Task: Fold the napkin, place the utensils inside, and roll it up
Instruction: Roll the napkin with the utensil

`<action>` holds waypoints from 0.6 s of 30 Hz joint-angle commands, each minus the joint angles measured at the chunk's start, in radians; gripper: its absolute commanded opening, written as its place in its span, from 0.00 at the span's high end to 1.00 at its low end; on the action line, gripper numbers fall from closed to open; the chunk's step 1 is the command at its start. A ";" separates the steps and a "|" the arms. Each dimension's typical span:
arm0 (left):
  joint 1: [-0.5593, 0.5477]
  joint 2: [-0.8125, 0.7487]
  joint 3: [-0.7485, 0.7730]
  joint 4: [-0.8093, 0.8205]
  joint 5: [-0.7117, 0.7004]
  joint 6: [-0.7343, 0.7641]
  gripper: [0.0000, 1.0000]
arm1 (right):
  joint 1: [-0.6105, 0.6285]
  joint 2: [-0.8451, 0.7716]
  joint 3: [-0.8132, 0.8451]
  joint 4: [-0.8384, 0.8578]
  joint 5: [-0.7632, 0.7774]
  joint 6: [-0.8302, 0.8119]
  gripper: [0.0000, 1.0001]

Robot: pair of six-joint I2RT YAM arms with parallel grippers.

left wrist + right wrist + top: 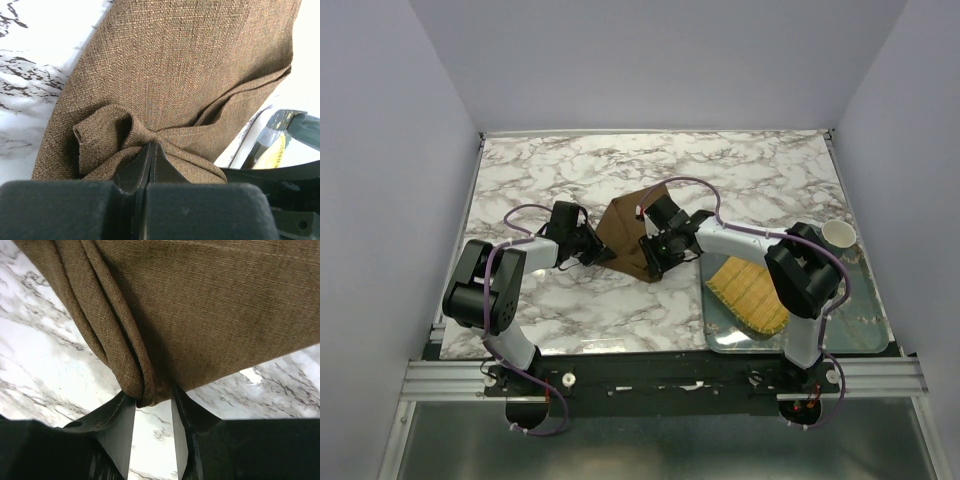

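The dark brown napkin (628, 225) lies partly folded mid-table between both arms. My left gripper (606, 256) sits at its left edge. In the left wrist view the jaws are pressed together at the gripper tip (151, 145), and the napkin (185, 65) puckers into creases that run to that tip. My right gripper (653, 264) is at the napkin's near right corner. In the right wrist view a rolled bunch of the napkin (210, 315) ends at the left fingertip of the right gripper (152, 399), clear of the other, with marble showing below. The utensils are out of view.
A yellow woven bamboo mat (750, 295) lies on a clear tray (865, 325) at the right, near the right arm's base. A white cup (838, 234) stands at the tray's far end. The marble table (550, 170) ends at white walls on three sides.
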 commanded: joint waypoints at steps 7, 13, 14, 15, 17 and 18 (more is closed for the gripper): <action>0.003 0.072 -0.051 -0.141 -0.154 0.062 1.00 | 0.147 -0.090 0.120 -0.219 0.414 -0.077 0.44; 0.003 0.069 -0.051 -0.139 -0.149 0.062 1.00 | 0.220 -0.115 0.119 -0.108 0.337 -0.169 0.47; 0.003 0.067 -0.051 -0.138 -0.151 0.062 1.00 | 0.230 -0.109 0.122 -0.069 0.297 -0.184 0.59; 0.003 0.069 -0.052 -0.138 -0.148 0.062 1.00 | 0.231 -0.100 0.128 -0.058 0.270 -0.191 0.66; 0.003 0.069 -0.051 -0.139 -0.148 0.065 1.00 | 0.231 -0.062 0.140 -0.029 0.232 -0.208 0.77; 0.003 0.067 -0.051 -0.139 -0.148 0.065 1.00 | 0.231 -0.045 0.148 -0.018 0.229 -0.209 0.78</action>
